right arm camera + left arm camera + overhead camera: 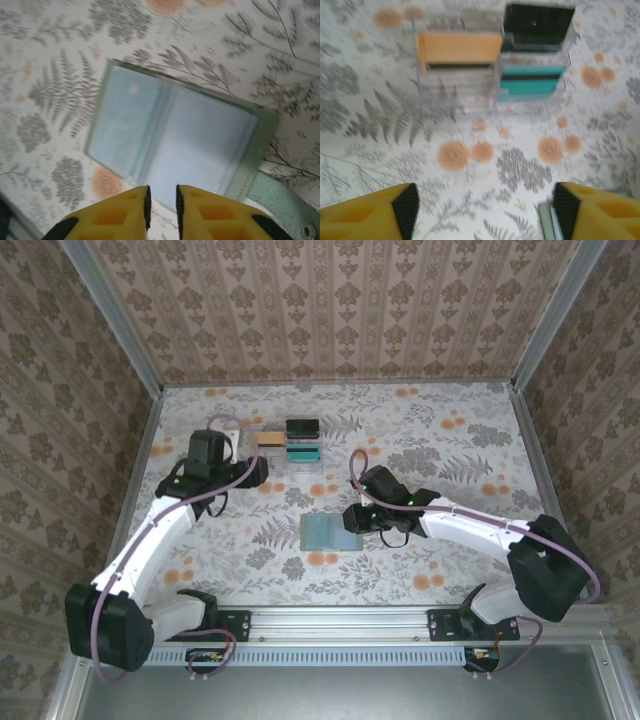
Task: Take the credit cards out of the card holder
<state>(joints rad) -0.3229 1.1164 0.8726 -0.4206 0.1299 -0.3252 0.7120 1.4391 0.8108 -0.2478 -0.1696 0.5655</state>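
Card holder (175, 145), soft sage-green bifold, open flat on floral tablecloth (60, 90), glossy pale pockets up. My right gripper (162, 192), fingers nearly pressed together, over its near edge. Clear plastic tray (455, 95): orange dark-banded card (460, 47), teal card (530, 86), black card (537, 25). My left gripper (485, 207): spread, empty.

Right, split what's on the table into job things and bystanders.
Job: card holder, lying open; orange credit card, in the clear tray.
Bystanders: the clear tray itself; teal item and black item, both in the tray.
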